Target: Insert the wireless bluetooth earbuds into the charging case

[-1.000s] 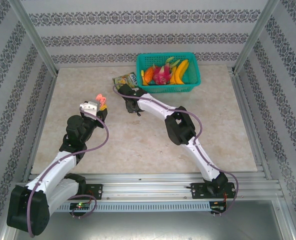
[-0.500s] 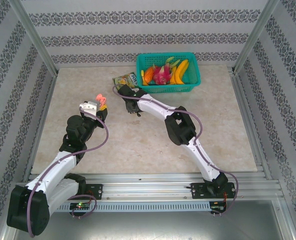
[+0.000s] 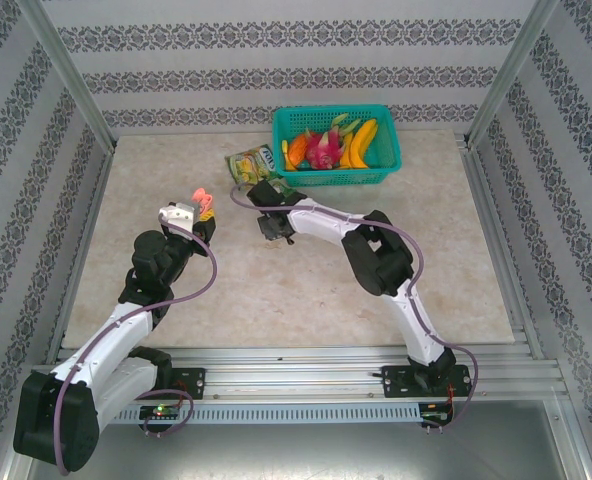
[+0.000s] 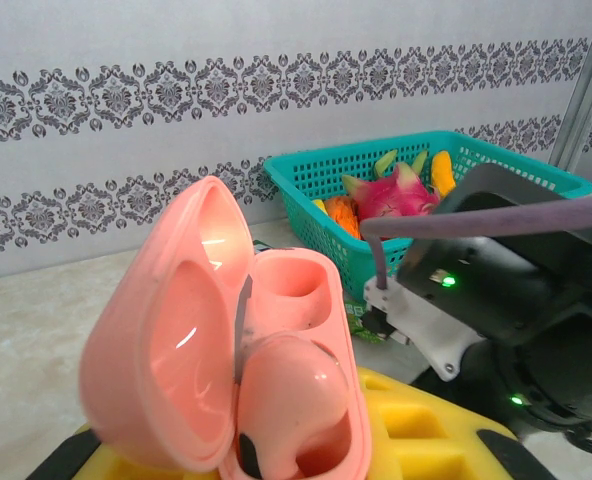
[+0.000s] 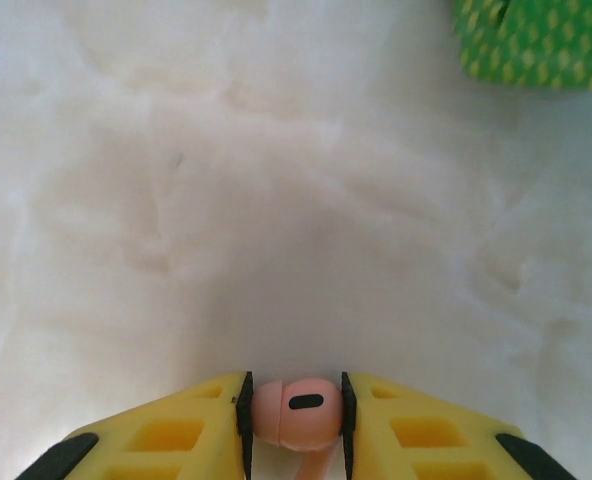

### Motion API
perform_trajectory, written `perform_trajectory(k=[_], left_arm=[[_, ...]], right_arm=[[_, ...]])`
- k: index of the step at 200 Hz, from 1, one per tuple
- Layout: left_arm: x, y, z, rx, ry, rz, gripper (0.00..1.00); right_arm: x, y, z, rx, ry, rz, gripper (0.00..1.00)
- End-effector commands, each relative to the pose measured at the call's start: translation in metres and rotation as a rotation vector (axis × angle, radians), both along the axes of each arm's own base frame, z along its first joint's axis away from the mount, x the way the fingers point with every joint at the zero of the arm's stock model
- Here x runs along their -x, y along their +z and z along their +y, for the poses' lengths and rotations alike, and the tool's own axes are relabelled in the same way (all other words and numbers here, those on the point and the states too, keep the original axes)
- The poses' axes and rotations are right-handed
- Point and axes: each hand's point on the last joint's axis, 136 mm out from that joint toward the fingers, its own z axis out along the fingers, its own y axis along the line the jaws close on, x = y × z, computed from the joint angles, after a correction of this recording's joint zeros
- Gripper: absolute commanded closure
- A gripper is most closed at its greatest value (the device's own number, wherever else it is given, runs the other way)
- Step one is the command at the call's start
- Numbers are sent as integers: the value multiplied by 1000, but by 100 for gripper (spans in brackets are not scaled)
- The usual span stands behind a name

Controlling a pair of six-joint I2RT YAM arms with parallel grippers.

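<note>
One pink earbud (image 5: 294, 405) sits pinched between my right jaws, narrowed snugly onto it over the bench (image 5: 276, 180); my left jaws, partly open, hold up the open pink charging case (image 4: 191, 350), a second pink earbud (image 4: 286, 400) seated inside.

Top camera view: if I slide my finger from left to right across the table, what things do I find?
pink case → snack packet → basket
</note>
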Motion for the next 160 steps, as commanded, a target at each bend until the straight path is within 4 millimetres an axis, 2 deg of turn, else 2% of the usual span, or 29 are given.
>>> perform_trajectory(k=[1,39,80,119,160], left_arm=[[1,22,1,22,-5,-72,100],[0,24,1,21,-11,-74,100],[2,25,-4,16,-38,-68,100],[5,26,-10,24,-78,-62,100],[10,26,-27,46,-186,-47,100]], right_arm=[[33,0,10,-31,147,48,69],[52,8,1,-84,171,40,69],[51,41,-9,-179,122,-29,69],[42,91,-19,-285,81,-129,70],[31,166,-29,-438,55,-273,70]])
